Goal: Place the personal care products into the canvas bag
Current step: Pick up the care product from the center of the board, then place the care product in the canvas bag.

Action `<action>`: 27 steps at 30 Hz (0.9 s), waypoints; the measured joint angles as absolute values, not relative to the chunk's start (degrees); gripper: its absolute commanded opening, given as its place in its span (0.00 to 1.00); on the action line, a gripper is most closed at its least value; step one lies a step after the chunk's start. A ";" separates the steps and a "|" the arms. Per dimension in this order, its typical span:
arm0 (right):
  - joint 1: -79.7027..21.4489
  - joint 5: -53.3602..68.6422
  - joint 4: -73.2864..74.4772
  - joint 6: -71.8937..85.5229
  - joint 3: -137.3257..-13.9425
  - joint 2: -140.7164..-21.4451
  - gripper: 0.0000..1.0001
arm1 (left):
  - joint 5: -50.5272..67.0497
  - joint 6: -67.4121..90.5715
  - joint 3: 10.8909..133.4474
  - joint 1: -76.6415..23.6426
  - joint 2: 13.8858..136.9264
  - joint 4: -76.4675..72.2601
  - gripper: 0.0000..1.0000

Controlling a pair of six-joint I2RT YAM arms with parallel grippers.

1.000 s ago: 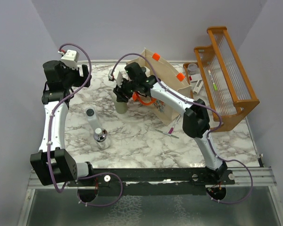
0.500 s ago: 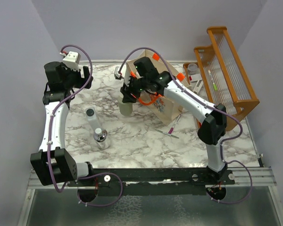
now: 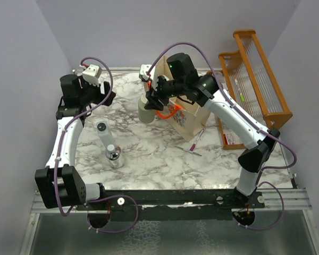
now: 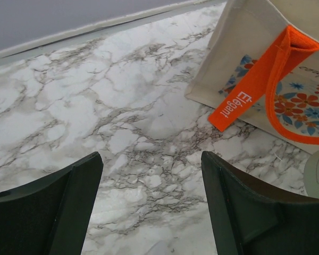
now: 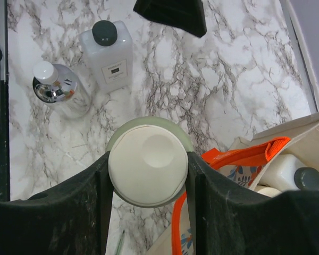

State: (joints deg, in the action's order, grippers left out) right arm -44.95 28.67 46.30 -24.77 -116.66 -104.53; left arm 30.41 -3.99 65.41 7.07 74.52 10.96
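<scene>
Right fingers (image 5: 228,212) clamp the olive-green bottle (image 5: 148,169); I'd keep it upright over the far-edge canvas bag (image 3: 187,119). Left fingers (image 4: 244,212) gape empty.

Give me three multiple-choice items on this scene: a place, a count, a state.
1. Where is the olive-green bottle?
A. Lying on the table.
B. Held by the right gripper beside the canvas bag.
C. In the wooden rack.

2. How many bottles rest on the marble table outside the bag?
A. One.
B. Two.
C. Four.

3. What state is the left gripper in?
A. Open, empty.
B. Shut on a bottle.
C. Shut on a bag handle.

Answers: 1 B, its cream cap sits clamped between the fingers; 2 B, only the white bottle and the chrome-capped bottle; 3 A, bare marble shows between its fingers.
</scene>
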 measured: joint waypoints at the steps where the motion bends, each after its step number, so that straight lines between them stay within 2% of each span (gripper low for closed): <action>1: -44.95 28.69 46.87 -24.77 -117.23 -104.38 0.01 | 30.68 -4.01 64.93 6.61 74.52 10.79 0.77; 19: -43.51 23.29 52.99 -24.77 -129.36 -101.67 0.01 | 32.99 -6.35 62.02 -4.82 75.77 8.54 0.77; 27: -37.17 21.98 53.17 -24.43 -131.20 -101.47 0.01 | 33.01 -6.37 62.00 -7.77 77.19 6.66 0.77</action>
